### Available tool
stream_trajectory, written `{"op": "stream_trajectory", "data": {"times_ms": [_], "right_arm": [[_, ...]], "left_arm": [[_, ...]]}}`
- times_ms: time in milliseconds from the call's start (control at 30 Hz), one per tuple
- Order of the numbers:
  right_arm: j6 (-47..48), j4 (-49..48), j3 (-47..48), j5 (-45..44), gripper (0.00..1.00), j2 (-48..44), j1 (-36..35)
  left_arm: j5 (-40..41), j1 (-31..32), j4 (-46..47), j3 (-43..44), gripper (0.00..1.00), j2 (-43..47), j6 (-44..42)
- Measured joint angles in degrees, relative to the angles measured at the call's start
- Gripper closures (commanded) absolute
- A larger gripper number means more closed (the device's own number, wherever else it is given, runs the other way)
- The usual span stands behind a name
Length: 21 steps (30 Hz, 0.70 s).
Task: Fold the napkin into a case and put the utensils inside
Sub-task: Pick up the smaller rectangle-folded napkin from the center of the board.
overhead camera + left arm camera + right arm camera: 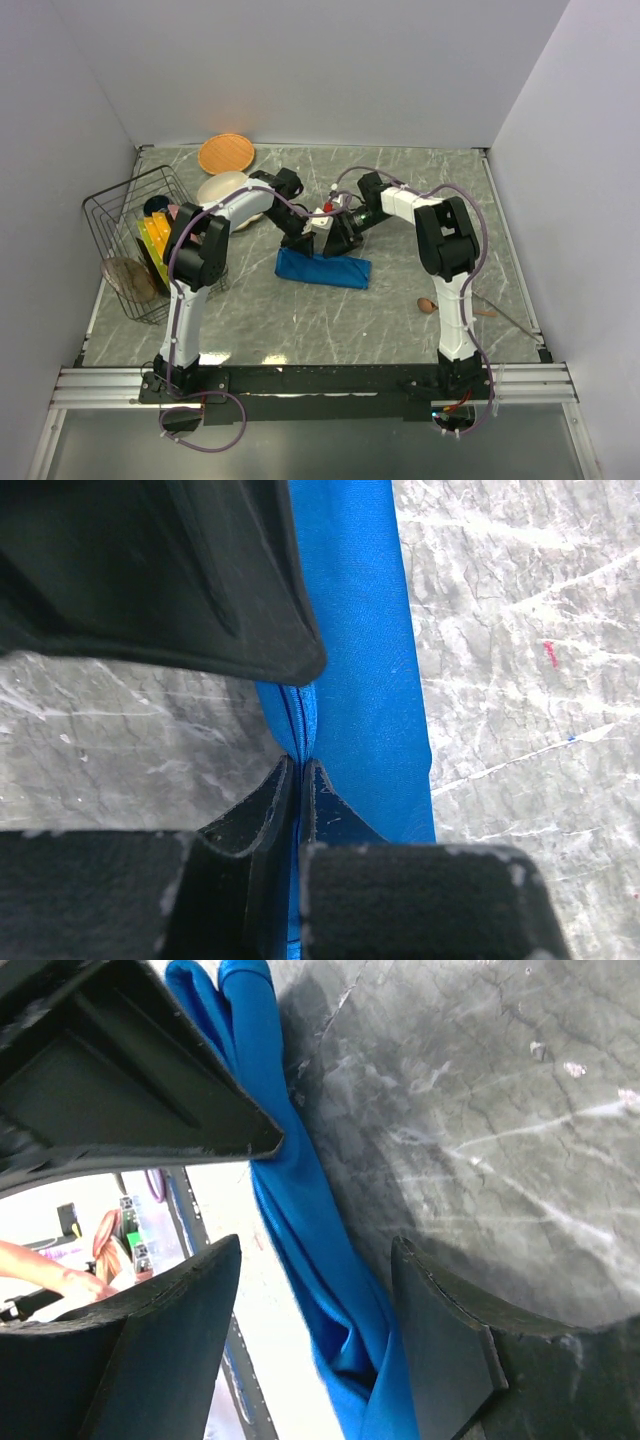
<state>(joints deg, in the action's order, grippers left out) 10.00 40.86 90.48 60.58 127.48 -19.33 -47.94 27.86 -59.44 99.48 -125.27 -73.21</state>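
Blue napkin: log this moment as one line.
bright blue cloth napkin: folded strip | left gripper: shut on napkin | right gripper: open, straddling napkin

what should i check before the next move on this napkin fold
1. left gripper shut on the napkin edge: ok
2. right gripper open, cloth between its jaws, not gripped: ok
3. napkin folded to a narrow strip: ok
4. layers lined up evenly: cannot tell
5. wooden spoon tucked into the strip: not ok, it lies apart on the table
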Motion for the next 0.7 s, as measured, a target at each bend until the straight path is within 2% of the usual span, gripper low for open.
{"op": "stream_trajectory", "data": {"times_ms": [133,333,367,433,467,500,533,600,633,700], "right_arm": [[-0.1,-0.3,0.1,-0.1,0.37,1.2,-0.7],[0.3,-0.5,0.1,0.2,0.59,1.5,-1.2],[0.3,-0.6,0.0,0.2,0.68,1.5,-1.2],[0.5,-0.8,-0.1,0.2,0.78,1.5,-1.3],[0.5,-0.9,-0.1,0.2,0.89,1.5,-1.3],[0.4,-1.0,-0.2,0.2,0.95,1.5,-1.3],[0.3,-1.1,-0.2,0.3,1.00,1.5,-1.3],[0.4,-1.1,-0.2,0.2,1.00,1.5,-1.3],[0.4,-1.1,-0.2,0.2,1.00,1.5,-1.3],[0.4,-1.0,-0.2,-0.2,1.00,1.4,-1.3]], "left_arm": [[-0.2,0.0,0.5,0.0,0.99,0.0,-0.3],[-0.2,0.0,0.7,-0.2,0.99,0.3,-0.9],[-0.2,0.0,0.7,-0.2,0.99,0.3,-1.0],[-0.2,0.0,0.7,-0.2,0.99,0.3,-1.2],[-0.2,0.0,0.7,-0.2,0.99,0.3,-1.2],[-0.2,0.0,0.8,-0.2,0.98,0.3,-1.2],[-0.2,0.0,0.9,-0.2,0.91,0.3,-1.2],[-0.2,0.0,1.0,-0.2,0.81,0.3,-1.0],[-0.3,-0.1,1.1,-0.2,0.72,0.3,-0.9],[-0.7,-0.4,1.6,-0.2,0.61,0.5,0.7]]}}
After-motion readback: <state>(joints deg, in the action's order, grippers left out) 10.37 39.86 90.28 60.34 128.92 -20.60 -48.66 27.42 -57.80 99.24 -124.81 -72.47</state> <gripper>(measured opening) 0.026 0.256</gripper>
